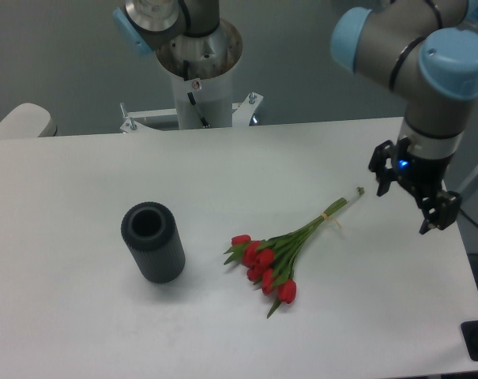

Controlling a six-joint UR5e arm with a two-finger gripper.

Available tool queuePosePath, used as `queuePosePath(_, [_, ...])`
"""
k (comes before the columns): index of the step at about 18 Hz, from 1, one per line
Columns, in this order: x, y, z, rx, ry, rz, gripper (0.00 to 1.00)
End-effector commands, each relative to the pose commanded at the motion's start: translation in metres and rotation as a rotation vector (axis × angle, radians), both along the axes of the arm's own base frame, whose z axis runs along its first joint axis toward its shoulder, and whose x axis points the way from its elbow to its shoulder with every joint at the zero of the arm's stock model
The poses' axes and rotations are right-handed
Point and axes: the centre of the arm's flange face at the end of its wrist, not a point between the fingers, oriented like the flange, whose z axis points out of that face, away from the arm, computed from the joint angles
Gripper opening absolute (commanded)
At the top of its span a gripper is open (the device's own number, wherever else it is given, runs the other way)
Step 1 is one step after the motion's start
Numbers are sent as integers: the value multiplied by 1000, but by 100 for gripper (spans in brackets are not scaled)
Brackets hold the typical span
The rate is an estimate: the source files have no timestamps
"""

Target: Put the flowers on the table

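We are seeing the flowers (280, 254) lying on the bench (223, 166), our end effector (404, 207) hovering spread and empty beside the stems.

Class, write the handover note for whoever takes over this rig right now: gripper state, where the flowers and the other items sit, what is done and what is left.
Gripper: open, holding nothing, above the table's right side, just right of the stem ends.
Flowers: lying flat on the table, right of centre, red heads toward the front, stems pointing back-right toward the gripper. Nothing touches them.
Dark ribbed cylinder: standing upright left of the flowers, apart from them, open top with nothing showing in it.
Done: the flowers appear to be placed on the table and released.
Left: probably only to move the arm clear.
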Motion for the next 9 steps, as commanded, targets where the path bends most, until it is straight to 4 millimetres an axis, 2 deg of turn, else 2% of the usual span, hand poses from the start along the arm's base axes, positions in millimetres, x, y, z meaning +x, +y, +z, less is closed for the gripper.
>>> queuePosePath(5, [-17, -4, -5, -4, 12, -27, 100])
queuePosePath(9, [-20, -5, -10, -4, 7, -24, 100])
